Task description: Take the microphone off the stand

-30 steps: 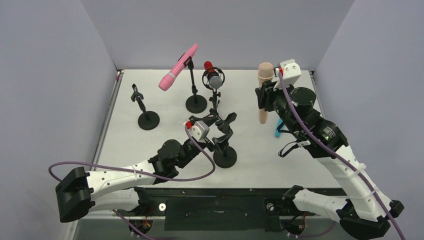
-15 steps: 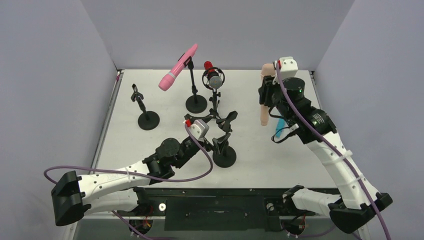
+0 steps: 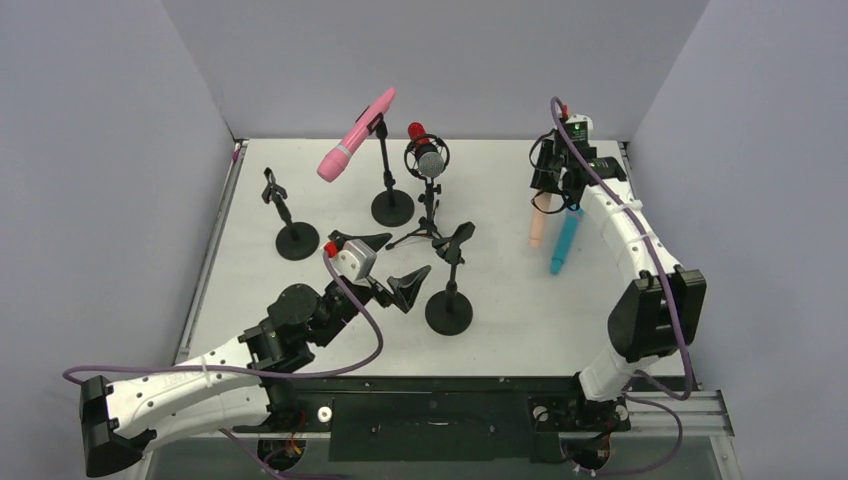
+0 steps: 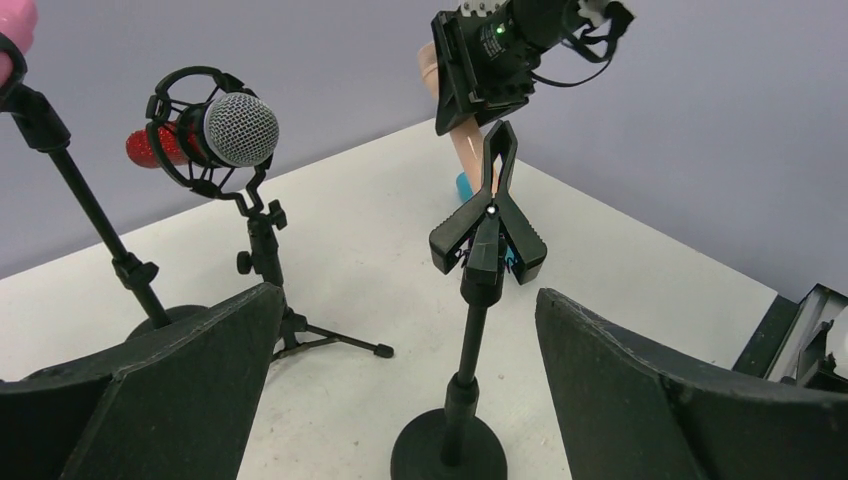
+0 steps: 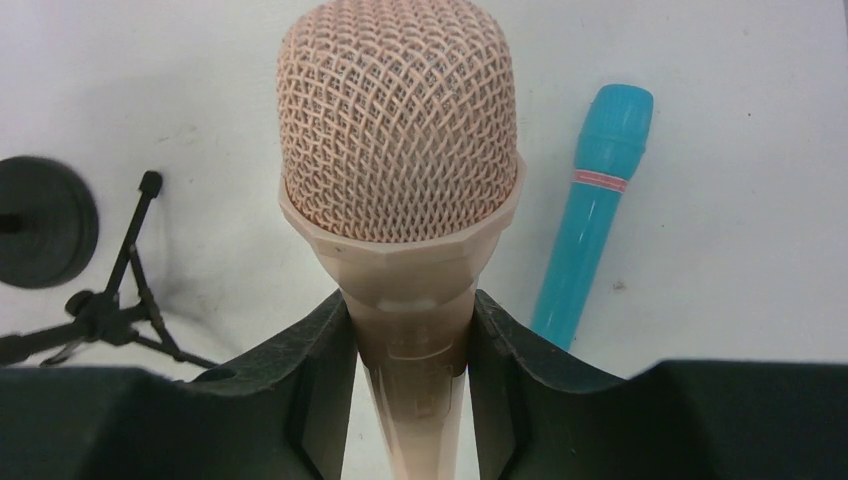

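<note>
1. The white table (image 3: 520, 300) carries several black stands.
2. The right gripper (image 3: 547, 190), over the far right corner, is clamped on the handle of the peach microphone (image 3: 537, 226).
3. The left gripper (image 3: 390, 262) gapes wide, holding nothing, just beside the empty clip stand (image 3: 449, 290).
4. The peach microphone is held at a slant, well apart from that stand.
5. A teal microphone (image 3: 563, 245) lies on the table just beside it.

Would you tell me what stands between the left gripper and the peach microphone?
The empty clip stand, with nothing in its clip; the left wrist view shows it.
</note>
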